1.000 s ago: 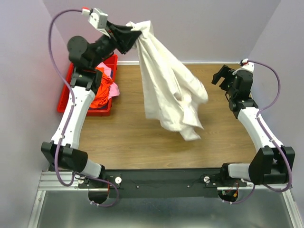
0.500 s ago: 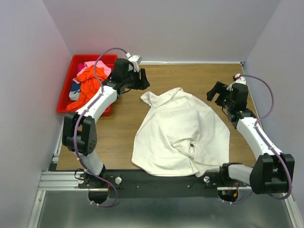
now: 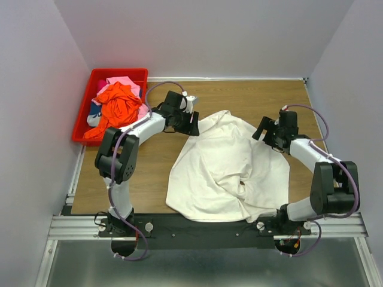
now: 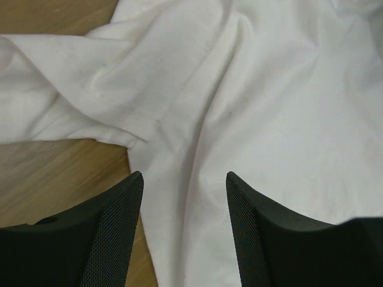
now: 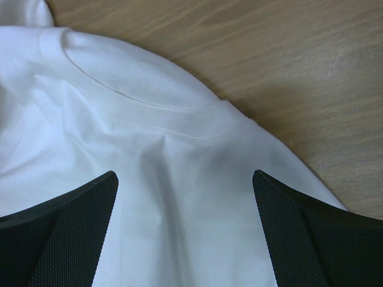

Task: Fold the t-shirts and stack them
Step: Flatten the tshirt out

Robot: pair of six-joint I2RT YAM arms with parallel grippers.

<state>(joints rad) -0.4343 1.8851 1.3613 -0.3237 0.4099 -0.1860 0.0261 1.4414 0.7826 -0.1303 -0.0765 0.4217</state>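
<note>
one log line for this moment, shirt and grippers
white t-shirt: crumpled on table | left gripper: open above its far-left edge | right gripper: open above its right edge | other shirts: in red bin

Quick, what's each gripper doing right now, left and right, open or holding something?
Left gripper: open, holding nothing, over the white t-shirt.
Right gripper: open, holding nothing, over the white t-shirt near its edge.

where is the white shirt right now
In the top view the white shirt lies crumpled in the middle of the table, between the left gripper and right gripper, right of the red bin.
</note>
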